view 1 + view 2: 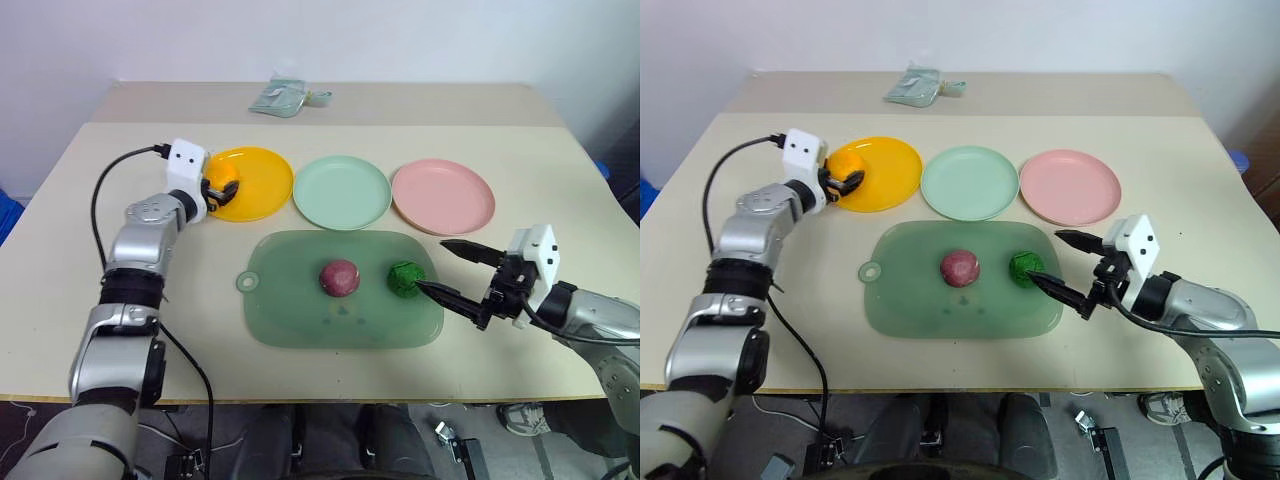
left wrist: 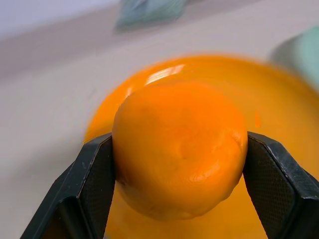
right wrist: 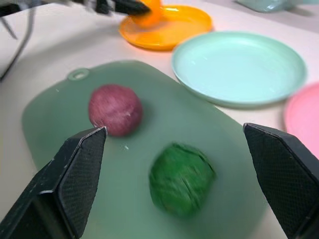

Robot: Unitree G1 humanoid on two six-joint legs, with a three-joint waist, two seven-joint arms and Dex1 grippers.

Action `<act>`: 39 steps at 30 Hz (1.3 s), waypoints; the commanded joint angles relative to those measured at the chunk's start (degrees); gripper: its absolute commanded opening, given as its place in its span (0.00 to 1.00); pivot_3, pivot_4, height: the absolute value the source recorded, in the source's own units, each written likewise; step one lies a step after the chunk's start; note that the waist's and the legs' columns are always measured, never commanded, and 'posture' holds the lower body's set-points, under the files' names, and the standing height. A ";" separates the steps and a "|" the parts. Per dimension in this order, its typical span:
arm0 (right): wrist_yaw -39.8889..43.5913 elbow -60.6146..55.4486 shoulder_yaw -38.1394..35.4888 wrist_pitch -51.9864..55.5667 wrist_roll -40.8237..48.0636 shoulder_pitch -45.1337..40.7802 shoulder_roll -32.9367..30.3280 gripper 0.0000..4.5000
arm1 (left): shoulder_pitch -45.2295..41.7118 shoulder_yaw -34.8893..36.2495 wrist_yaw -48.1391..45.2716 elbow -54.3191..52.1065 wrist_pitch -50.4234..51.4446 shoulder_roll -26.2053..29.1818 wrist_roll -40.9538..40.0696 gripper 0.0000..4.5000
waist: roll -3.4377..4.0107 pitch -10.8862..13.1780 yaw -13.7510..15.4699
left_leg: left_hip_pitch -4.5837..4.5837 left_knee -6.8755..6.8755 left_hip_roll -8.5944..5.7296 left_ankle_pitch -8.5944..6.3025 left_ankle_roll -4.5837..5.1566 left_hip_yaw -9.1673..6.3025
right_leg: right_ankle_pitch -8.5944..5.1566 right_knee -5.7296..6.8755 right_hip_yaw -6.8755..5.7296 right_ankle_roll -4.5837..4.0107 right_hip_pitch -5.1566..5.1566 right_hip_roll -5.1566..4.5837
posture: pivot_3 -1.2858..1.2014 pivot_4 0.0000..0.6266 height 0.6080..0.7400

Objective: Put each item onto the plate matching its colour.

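The left gripper (image 2: 179, 164) has its jaws closed on the one orange-yellow ball (image 2: 180, 147), a black finger (image 2: 88, 191) pressed against either side of it, and holds it over the near-left part of the yellow plate (image 1: 262, 186); whether the ball touches the plate cannot be told. The right gripper (image 1: 452, 270) holds nothing: its jaws stand wide apart, pointing toward the middle of the table (image 1: 560, 170) at the right end of the tray (image 1: 285, 325), with the lower finger's tip just beside the dark green ball (image 1: 405, 279) and the upper one well clear of it. There are three balls in all. The green bumpy one and the maroon-red ball (image 1: 339, 278) both lie on the translucent green tray, side by side but apart, the maroon one near the tray's middle and the green one toward its right end. The tray is a single rounded rectangle with a small handle hole (image 1: 244, 282) at its left edge. Beyond it stand three round plates in a row: the yellow one at the left, the mint green plate (image 1: 342, 192) in the middle, and the pink plate (image 1: 443, 196) at the right, each nearly touching its neighbour. The green and pink plates carry nothing. At the far edge of the table lies one small pale green packet (image 1: 281, 96).
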 commanded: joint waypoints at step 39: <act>-9.81 2.87 22.51 7.48 -15.89 -26.37 11.65 0.45 | 39.99 -1.85 -35.11 -60.13 4.96 16.27 -17.54 1.00 | -0.06 0.04 -0.33 | -0.02 -0.03 0.07 0.03 -0.11 -0.01 | -0.01 0.00 0.03 -0.04 -0.12 0.00 | 0.52 0.24 1.00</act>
